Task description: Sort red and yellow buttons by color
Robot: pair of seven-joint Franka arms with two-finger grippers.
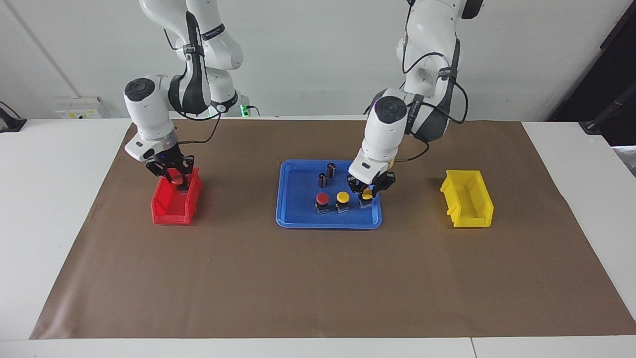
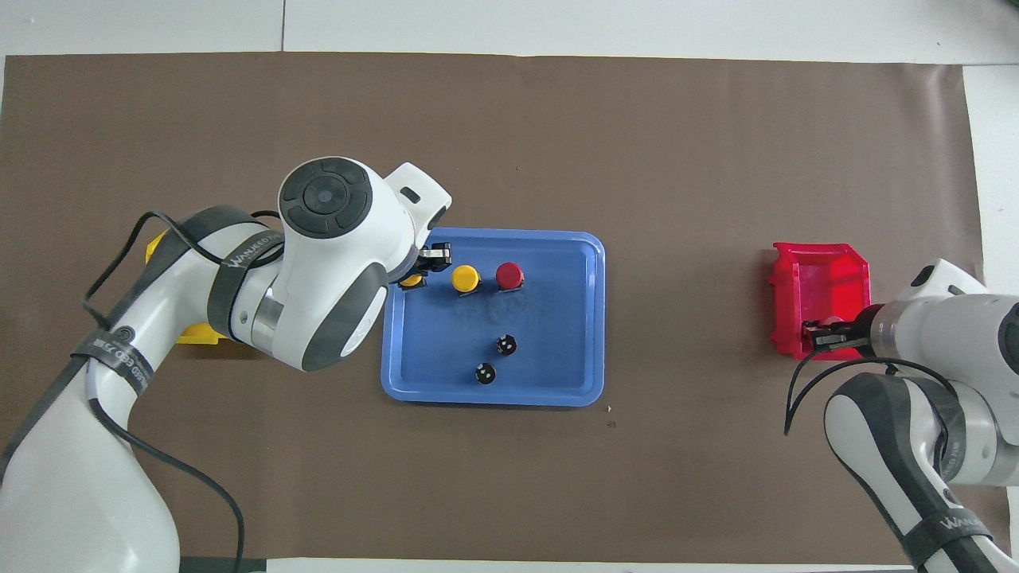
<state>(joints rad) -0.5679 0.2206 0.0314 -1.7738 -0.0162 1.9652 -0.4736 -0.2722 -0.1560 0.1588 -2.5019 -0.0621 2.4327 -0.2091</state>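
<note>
facing view: left end effector clamped round domed yellow button; right end effector unclear.

Non-task clutter: mat, two cylinders.
Brown mat covers most of the white table. Blue tray sits mid-mat. Two dark cylinders with silvery tops stand upright in it, close together, in the half nearer the robots. Red bin toward the right arm's end, yellow bin toward the left arm's end, both well apart from the tray.
</note>
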